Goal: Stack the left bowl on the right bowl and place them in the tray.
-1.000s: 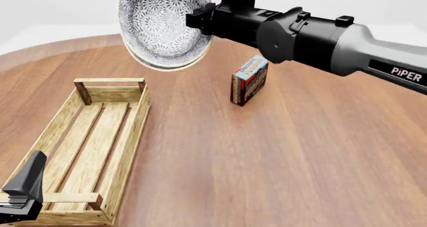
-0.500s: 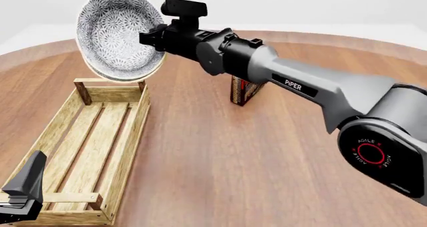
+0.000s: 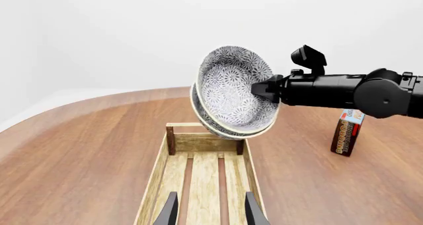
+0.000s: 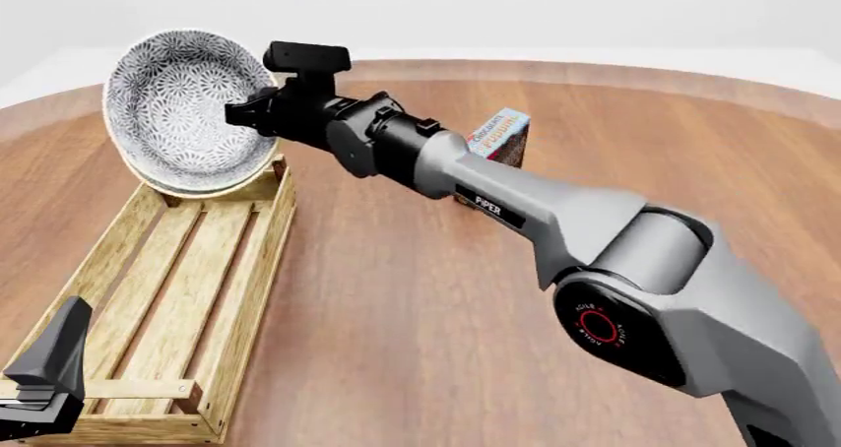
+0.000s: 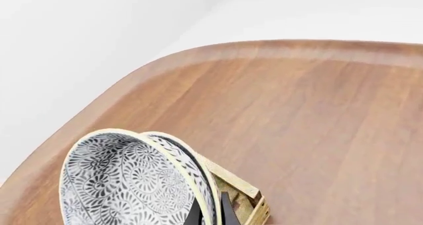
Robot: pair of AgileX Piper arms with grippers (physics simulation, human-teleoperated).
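The right gripper (image 4: 250,112) is pinching the rim of the stacked bowls (image 4: 177,107), holding them steeply tilted above the tray's (image 4: 243,270) far end. Releasing at this tilt risks them rolling over the handle bar onto the tabletop (image 4: 434,309). The left gripper (image 3: 210,210) is hovering spread and empty over the near end.

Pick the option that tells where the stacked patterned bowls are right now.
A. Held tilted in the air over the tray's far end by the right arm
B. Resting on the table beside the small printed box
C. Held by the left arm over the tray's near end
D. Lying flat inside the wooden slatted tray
A: the two nested grey-and-white patterned bowls hang on edge from the right tool, above the far end of the light-wood slatted tray.
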